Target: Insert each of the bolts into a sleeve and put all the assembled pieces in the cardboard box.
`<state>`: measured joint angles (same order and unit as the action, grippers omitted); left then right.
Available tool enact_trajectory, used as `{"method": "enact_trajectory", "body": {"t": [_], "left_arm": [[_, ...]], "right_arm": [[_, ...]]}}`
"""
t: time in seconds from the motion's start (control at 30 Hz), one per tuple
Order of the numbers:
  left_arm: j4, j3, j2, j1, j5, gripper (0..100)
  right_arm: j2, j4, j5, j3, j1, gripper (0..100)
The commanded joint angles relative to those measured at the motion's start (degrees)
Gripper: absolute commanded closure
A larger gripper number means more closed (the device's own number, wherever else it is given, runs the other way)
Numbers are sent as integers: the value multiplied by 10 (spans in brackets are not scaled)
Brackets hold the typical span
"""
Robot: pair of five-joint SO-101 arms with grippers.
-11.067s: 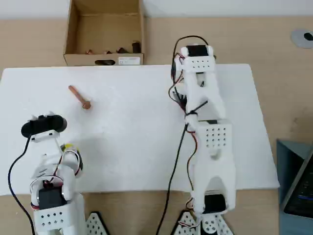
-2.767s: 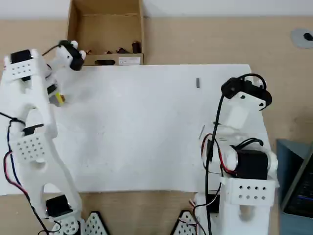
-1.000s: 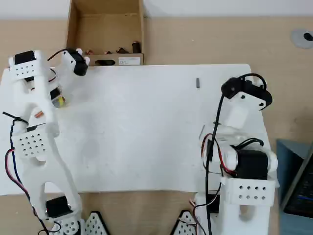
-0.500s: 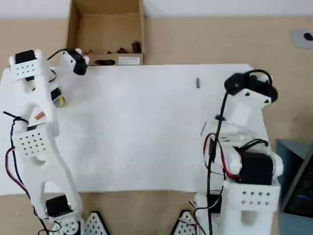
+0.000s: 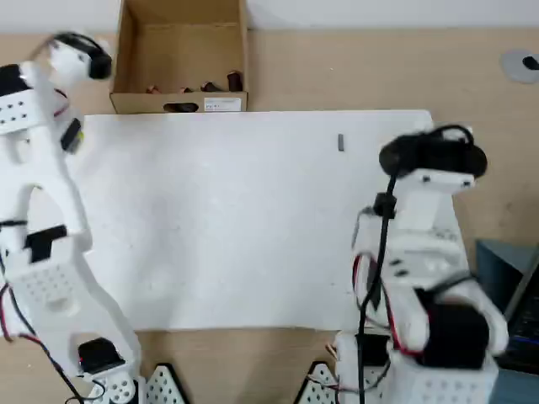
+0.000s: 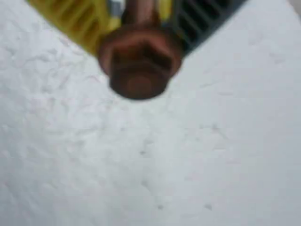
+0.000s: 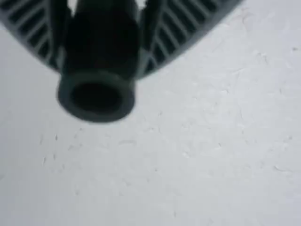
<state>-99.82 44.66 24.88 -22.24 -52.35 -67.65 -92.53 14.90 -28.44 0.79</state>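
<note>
left hand [image 6: 141,16] clamped on copper bolt [image 6: 139,63], right hand [image 7: 102,21] clamped on dark sleeve [image 7: 96,94], both above white mat [image 5: 227,219]

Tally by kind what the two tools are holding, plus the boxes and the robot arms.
Copper bolt: 1
Dark sleeve: 1
Cardboard box: 1
Robot arms: 2, left arm and right arm
Total: 5
The pieces inside the box are too small to count.
</note>
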Motion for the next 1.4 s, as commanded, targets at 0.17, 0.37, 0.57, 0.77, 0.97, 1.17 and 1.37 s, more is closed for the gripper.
{"method": "enact_trajectory", "body": {"t": [0.17,0.37,0.57,0.77,0.97,1.17,1.37], "left_arm": [[-6,-136,-259,8,66,998],[-6,-310,-473,50,139,998],[-5,-486,-679,106,256,998],[47,-628,-825,117,367,998],[146,-767,-951,120,481,998],[215,-891,-1083,120,553,998],[274,-1000,-1216,127,596,998]], "right_arm": [[-95,-10,-65,15,2,990],[-151,8,-62,-16,2,990],[-208,63,-62,-95,2,990],[-262,116,-62,-184,5,990],[-313,156,-62,-278,6,990],[-354,180,-62,-363,73,990],[-392,229,-64,-414,153,990]]}}
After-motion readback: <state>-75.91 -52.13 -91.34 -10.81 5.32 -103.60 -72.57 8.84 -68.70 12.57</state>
